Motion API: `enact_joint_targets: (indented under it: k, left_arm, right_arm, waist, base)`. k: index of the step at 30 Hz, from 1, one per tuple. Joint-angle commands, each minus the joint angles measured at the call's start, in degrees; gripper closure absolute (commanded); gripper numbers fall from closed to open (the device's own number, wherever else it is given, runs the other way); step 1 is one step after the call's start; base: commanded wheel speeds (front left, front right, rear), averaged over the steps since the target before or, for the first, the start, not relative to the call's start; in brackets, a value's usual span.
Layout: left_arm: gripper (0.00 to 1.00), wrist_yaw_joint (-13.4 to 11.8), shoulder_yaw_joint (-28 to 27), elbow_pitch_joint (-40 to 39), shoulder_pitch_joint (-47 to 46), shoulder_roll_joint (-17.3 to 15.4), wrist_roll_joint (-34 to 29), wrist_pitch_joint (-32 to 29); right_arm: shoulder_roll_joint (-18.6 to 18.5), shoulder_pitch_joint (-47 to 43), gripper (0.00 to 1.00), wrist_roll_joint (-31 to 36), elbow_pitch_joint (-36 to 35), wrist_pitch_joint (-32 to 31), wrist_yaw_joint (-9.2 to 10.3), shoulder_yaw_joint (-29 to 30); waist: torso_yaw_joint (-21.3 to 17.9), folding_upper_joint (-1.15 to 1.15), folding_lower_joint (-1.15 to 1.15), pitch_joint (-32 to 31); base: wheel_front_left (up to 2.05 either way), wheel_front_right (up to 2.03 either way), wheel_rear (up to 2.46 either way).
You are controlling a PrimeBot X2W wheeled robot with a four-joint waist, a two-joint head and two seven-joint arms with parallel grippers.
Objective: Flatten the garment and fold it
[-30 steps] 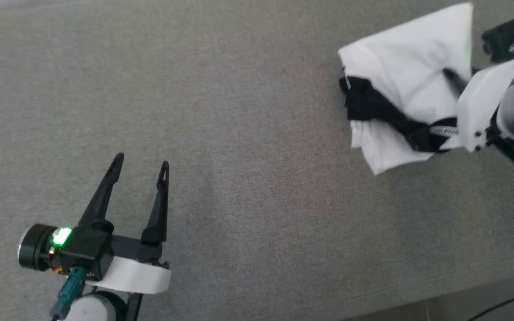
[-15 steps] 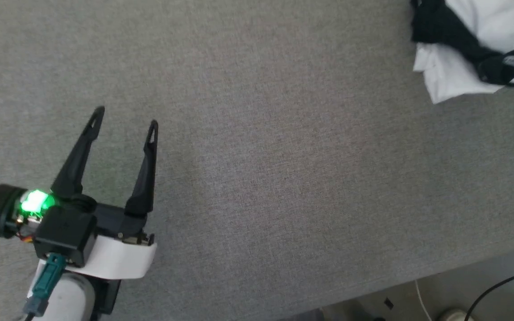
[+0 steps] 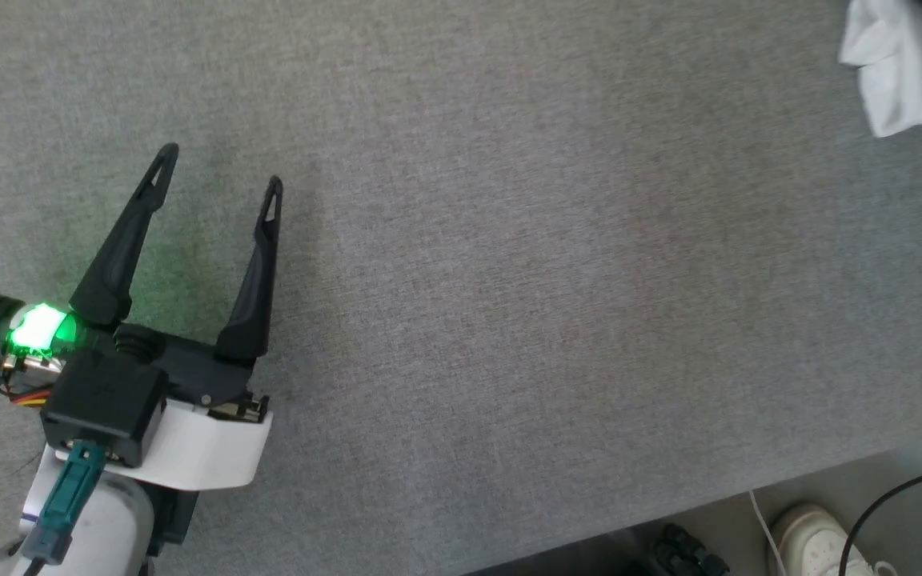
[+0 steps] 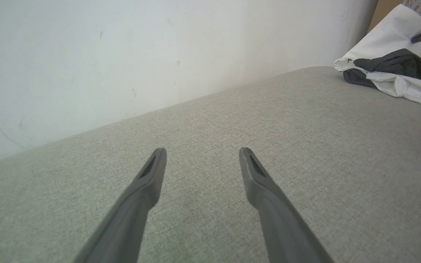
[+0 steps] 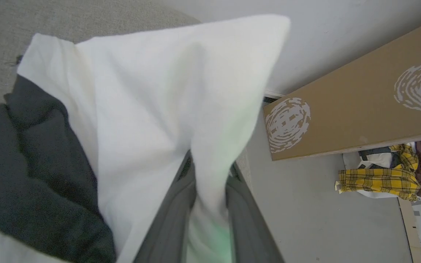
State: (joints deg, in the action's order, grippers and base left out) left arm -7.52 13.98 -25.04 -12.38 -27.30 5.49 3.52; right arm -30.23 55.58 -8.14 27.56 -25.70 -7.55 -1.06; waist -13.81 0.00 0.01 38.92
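Left gripper (image 3: 219, 169) hovers over the near left part of the grey fabric-covered table (image 3: 509, 280), its two long dark fingers spread wide with nothing between them. It is well apart from the cloth, probably parked there to keep clear while the other arm works and to be ready for a second hold.

The broad middle of the table is bare grey weave.

At the table's far right end lies the garment (image 4: 389, 62), a white T-shirt with black sleeves. It is folded over itself, with a black sleeve draped across the white body. No chest print is visible.

The right gripper (image 5: 210, 171) is at that same end of the table, pinched on a fold of the white cloth. The cloth rises from between its fingers in a tall peak, so this looks like a hold taken to drag the folded shirt aside.

Past the table's far edge stands a pale wall (image 4: 86, 54). Off the table's right end, a brown board (image 5: 360, 102) leans beside a heap of clothes (image 5: 382, 179) on the floor.
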Motion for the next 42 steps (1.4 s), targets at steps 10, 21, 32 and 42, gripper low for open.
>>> enact_joint_targets:
  k: [10,21,32,42]
  left_arm:
    - [0.0,0.2,0.6,-0.4,-2.0,-0.2,-0.8,-0.1]
    - [0.0,-1.8,0.3,3.2,-0.7,2.5,1.6,3.0]
    - [0.0,-3.3,-1.2,10.3,2.4,7.9,8.0,9.6]
    - [0.0,-5.7,-2.1,16.5,5.2,10.6,6.6,11.3]
  right_arm:
    - [2.2,2.9,0.0,3.8,4.2,2.9,0.06,2.2]
    - [2.6,2.7,0.0,4.6,7.8,6.4,0.06,5.3]
    - [8.4,-6.7,0.0,-1.2,4.6,14.5,0.06,6.7]
    - [13.5,-24.6,0.0,-8.2,-8.9,18.8,0.06,1.9]
  waist:
    - [1.2,0.0,-0.01,1.1]
    - [2.3,0.0,-0.01,-4.8]
    - [5.0,0.0,-0.01,-15.6]
    - [10.3,0.0,-0.01,-24.8]
  base:
    - [0.0,0.0,0.0]
    - [0.0,0.0,0.0]
    - [0.0,0.0,0.0]
    - [0.0,0.0,0.0]
